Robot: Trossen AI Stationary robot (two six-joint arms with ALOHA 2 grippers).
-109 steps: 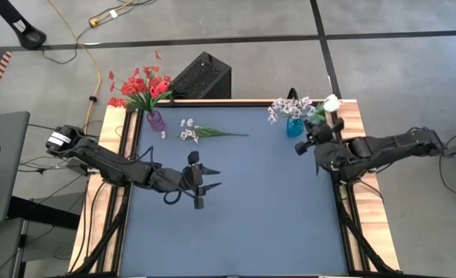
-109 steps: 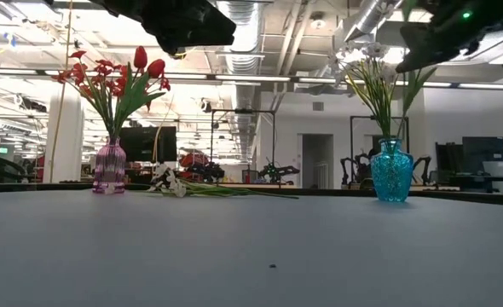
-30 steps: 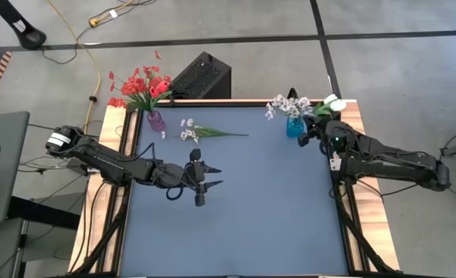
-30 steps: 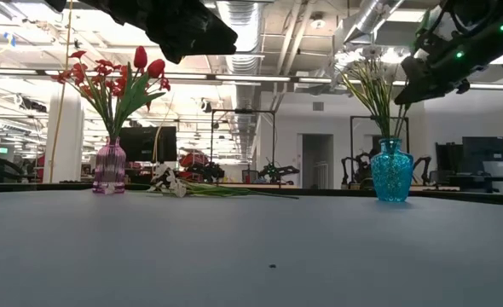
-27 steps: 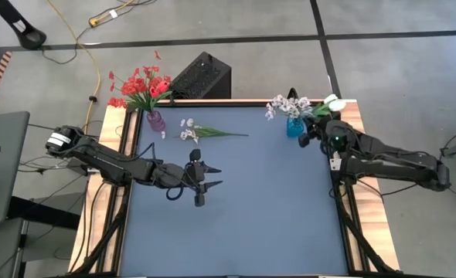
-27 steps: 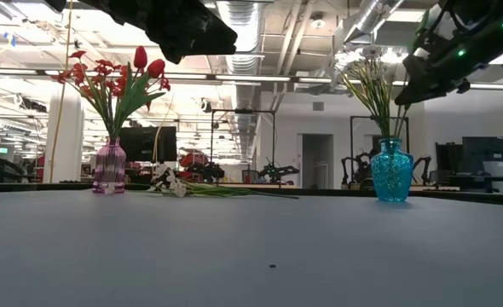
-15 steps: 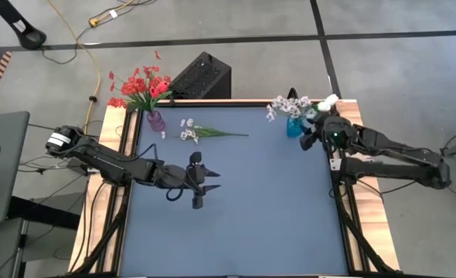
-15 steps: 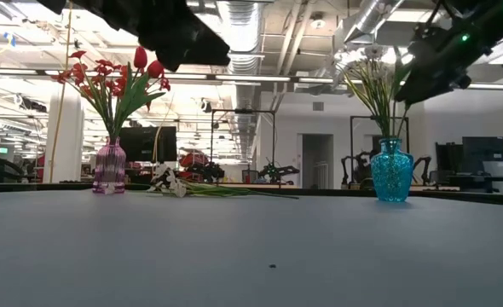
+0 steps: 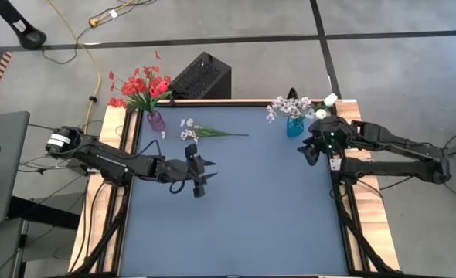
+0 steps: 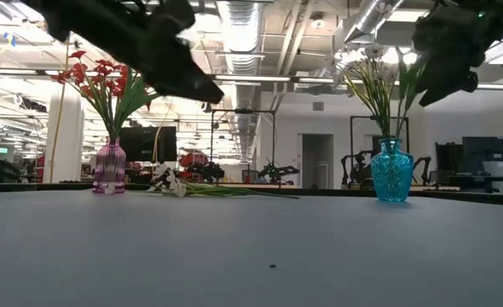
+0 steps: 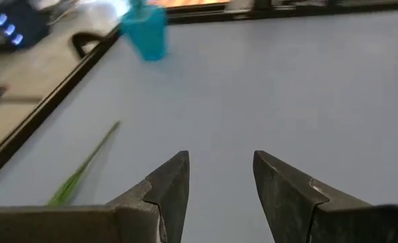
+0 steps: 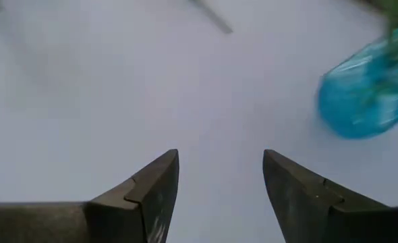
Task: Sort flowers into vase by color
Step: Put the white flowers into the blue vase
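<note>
Table: near half bare. Far edge: red flowers in purple vase; white flowers in blue vase; one white flower lying flat. Left gripper mid-table, right gripper beside the blue vase, both spread, empty.

Blue-grey tabletop with a wooden frame around it, sitting on a grey floor crossed by dark seam lines. A black box with a slotted top sits on the floor right off the far edge, and a yellow cable snakes across the floor near it. Off to one side there's a laptop on a stand. Beyond the tabletop it's a big open lab with ceiling ducts and a dark monitor.
</note>
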